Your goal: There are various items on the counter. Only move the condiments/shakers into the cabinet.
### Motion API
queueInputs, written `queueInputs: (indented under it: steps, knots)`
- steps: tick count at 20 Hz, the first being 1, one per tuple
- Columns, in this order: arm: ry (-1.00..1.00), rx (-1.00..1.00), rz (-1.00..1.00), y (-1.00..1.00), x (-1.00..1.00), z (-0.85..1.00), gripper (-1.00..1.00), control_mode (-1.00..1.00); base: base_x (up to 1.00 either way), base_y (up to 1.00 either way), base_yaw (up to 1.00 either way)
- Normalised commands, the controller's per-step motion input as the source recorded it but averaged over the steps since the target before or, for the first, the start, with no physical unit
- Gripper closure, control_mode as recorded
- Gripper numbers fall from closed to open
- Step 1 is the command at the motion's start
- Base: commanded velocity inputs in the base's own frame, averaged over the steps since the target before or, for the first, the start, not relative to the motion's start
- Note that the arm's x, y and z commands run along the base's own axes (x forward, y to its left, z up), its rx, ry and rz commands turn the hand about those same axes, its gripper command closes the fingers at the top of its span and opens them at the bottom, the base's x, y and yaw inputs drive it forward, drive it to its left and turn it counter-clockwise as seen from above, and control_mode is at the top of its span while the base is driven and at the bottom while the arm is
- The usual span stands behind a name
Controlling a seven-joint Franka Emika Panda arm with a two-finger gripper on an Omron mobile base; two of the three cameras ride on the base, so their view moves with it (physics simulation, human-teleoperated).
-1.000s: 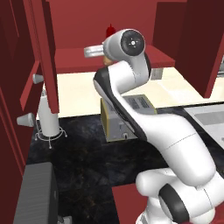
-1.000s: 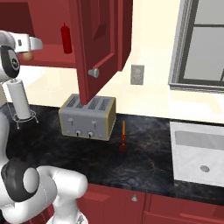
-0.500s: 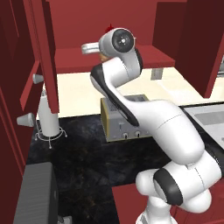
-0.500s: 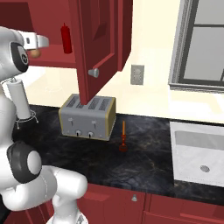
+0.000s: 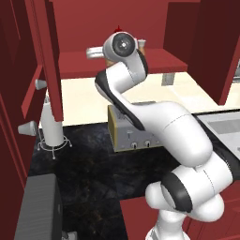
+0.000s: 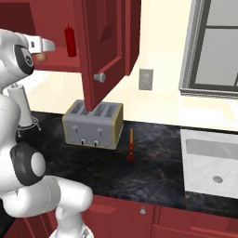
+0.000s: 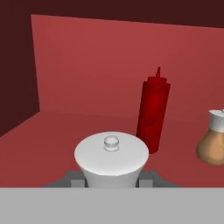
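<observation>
Closed tight on a shaker (image 7: 111,159) with a pale round top, low in the middle of the hand view, with dark fingertips (image 7: 75,181) peeking out on each side of it. Gripper (image 7: 111,181) at the bottom middle there, up inside the cabinet (image 7: 87,57). Just behind and to the right, upright on the red shelf, a red squeeze bottle (image 7: 152,113) with a pointed tip. At the right edge, partly cut off, a second tan shaker (image 7: 213,144), apart from the bottle.

In the right base view, held shaker's tan body (image 6: 41,56) at upper left, red bottle (image 6: 70,40) a bit right of it on the shelf, open cabinet door (image 6: 104,46) hanging in the upper middle. Below, on the black counter (image 6: 153,172), a grey toaster (image 6: 93,124) in the middle left and a thin orange-red utensil (image 6: 131,145) standing just right of it, not touching
</observation>
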Motion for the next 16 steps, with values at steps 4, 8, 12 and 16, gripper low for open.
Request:
queueInputs:
  steps: [4, 8, 12, 16]
  knots:
    - [0.0, 0.05, -0.05, 0.0, 0.05, -0.09, 1.0, -1.0, 0.0, 0.0, 0.0]
    - [0.0, 0.06, -0.04, 0.0, 0.13, -0.01, 1.0, -1.0, 0.0, 0.0, 0.0]
    - [0.03, 0.06, -0.03, 0.0, 0.21, 0.0, 1.0, -1.0, 0.0, 0.0, 0.0]
    - [0.0, 0.02, -0.01, 0.0, 0.29, 0.0, 1.0, -1.0, 0.0, 0.0, 0.0]
